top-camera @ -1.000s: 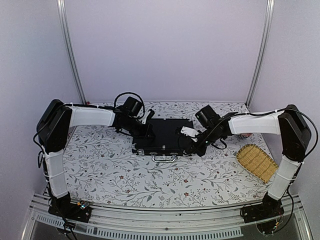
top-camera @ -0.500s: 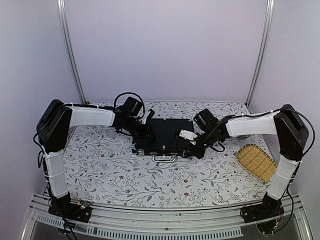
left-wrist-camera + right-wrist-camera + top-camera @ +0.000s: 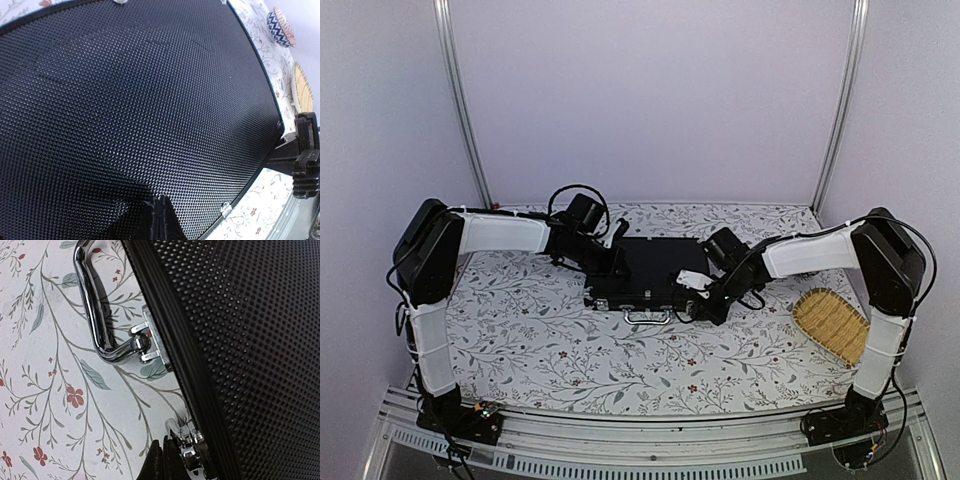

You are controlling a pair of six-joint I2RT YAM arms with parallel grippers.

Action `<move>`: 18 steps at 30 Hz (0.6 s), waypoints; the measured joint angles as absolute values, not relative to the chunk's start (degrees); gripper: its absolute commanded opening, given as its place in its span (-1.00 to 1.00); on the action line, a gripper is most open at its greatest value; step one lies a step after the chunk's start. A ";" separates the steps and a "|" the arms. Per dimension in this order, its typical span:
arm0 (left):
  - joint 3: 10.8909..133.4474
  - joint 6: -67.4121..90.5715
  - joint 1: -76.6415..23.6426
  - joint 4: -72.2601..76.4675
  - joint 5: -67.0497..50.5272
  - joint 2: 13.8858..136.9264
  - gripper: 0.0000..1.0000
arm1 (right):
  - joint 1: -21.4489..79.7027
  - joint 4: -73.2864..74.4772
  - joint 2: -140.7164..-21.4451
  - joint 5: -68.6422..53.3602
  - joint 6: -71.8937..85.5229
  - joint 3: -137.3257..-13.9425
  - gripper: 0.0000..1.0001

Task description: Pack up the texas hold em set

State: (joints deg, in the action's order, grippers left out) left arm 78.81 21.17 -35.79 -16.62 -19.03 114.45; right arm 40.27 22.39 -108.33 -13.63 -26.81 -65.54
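Observation:
The black case (image 3: 645,268) lies closed in the middle of the table, with its silver handle (image 3: 647,316) facing the near edge. My left gripper (image 3: 618,262) is shut, its tips resting on the dimpled lid (image 3: 130,100) near the left end; the tips show together in the left wrist view (image 3: 160,222). My right gripper (image 3: 690,306) is shut and low at the case's front edge. In the right wrist view its tips (image 3: 169,462) touch the right silver latch (image 3: 192,450), just right of the handle (image 3: 95,315). Chips, dice, cards and the orange disc are out of view.
A woven yellow basket (image 3: 833,325) lies at the right, near my right arm's base; it also shows in the left wrist view (image 3: 301,92). A patterned round dish (image 3: 280,26) sits beyond the case's right end. The floral tablecloth (image 3: 570,350) covers the table.
My right gripper has moved off the case's right top, down and left to the front edge by the right latch. My left gripper and the case have not moved.

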 measured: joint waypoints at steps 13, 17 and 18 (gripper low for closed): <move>78.81 21.08 -35.79 -16.51 -19.03 114.48 -1.00 | 40.99 18.48 -108.05 -8.43 -25.21 -62.87 -0.95; 78.81 21.02 -35.79 -16.43 -18.98 114.48 -1.00 | 40.99 14.15 -107.31 -6.17 -24.21 -60.64 -0.95; 78.81 20.99 -35.79 -16.45 -18.94 114.48 -1.00 | 40.99 13.13 -107.20 -5.74 -23.97 -60.16 -0.95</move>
State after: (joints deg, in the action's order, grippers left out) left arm 78.81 20.99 -35.79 -16.45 -18.94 114.48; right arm 40.99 13.13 -107.20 -5.74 -23.97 -60.16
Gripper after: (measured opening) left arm 0.004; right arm 0.027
